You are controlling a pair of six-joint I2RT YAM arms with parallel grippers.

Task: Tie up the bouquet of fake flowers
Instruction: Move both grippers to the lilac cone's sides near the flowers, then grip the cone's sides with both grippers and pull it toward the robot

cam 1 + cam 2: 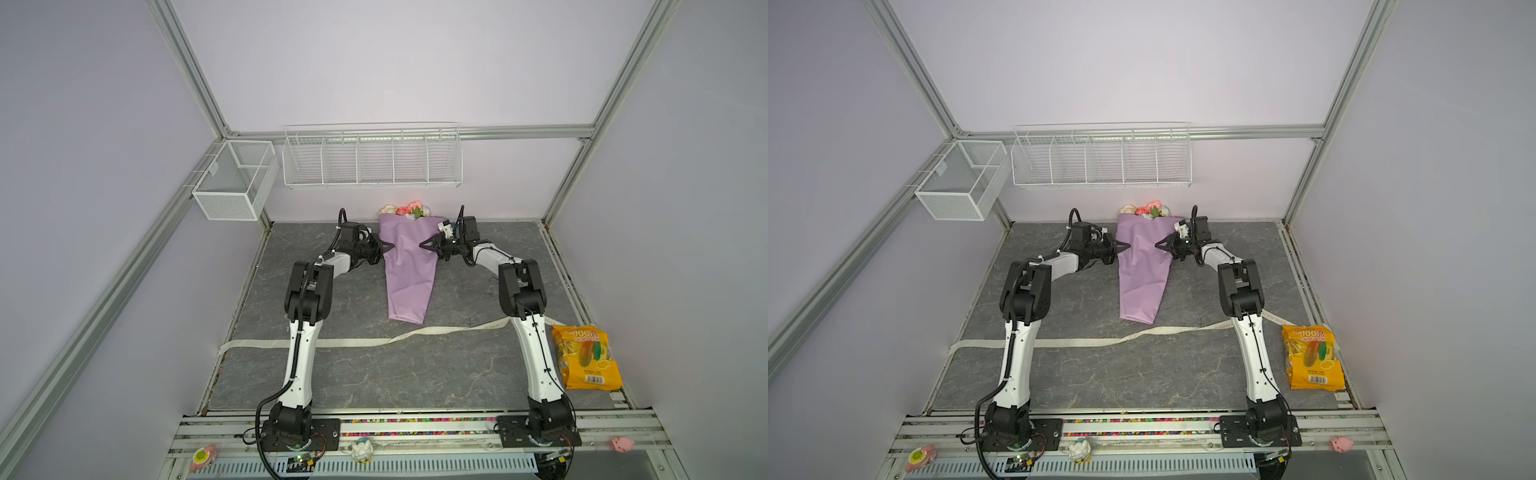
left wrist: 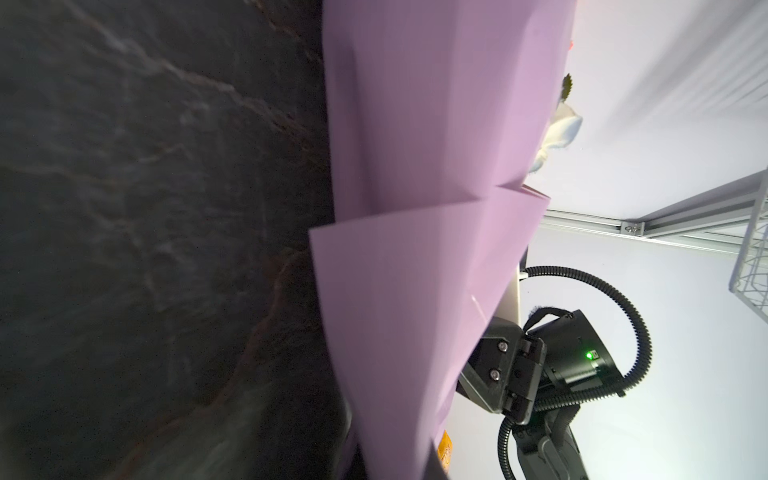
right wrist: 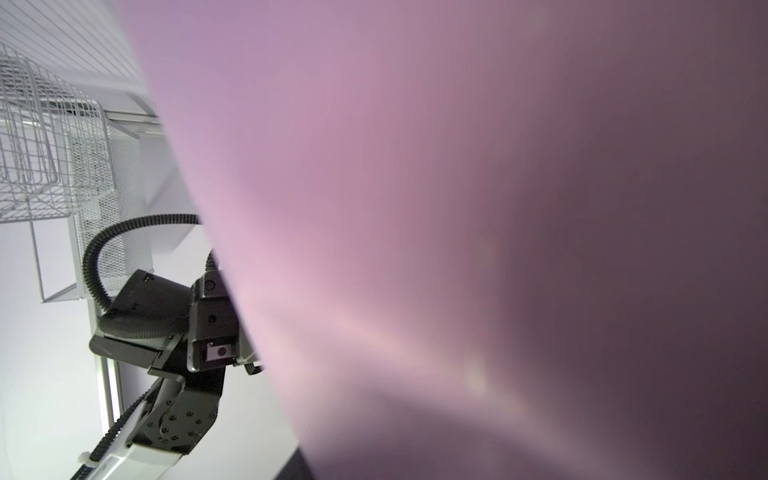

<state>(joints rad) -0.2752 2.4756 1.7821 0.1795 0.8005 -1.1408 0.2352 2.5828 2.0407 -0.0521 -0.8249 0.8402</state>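
Note:
The bouquet of fake flowers [image 1: 409, 270] [image 1: 1142, 270] lies lengthwise on the grey table, wrapped in lilac paper, with its blooms [image 1: 405, 210] at the far end. My left gripper [image 1: 390, 246] [image 1: 1126, 246] is shut on the paper's left edge. In the left wrist view the paper [image 2: 415, 291] runs down between the jaws. My right gripper [image 1: 423, 246] [image 1: 1158, 245] pinches the right edge opposite, its tips meeting in both top views. Paper [image 3: 457, 208] fills the right wrist view and hides those jaws.
A long cream ribbon [image 1: 353, 341] [image 1: 1084, 341] lies across the table nearer than the bouquet, passing under both arms. A yellow snack bag [image 1: 586, 357] sits at the right edge. A wire rack [image 1: 372, 156] and a mesh basket [image 1: 235, 180] hang on the back walls.

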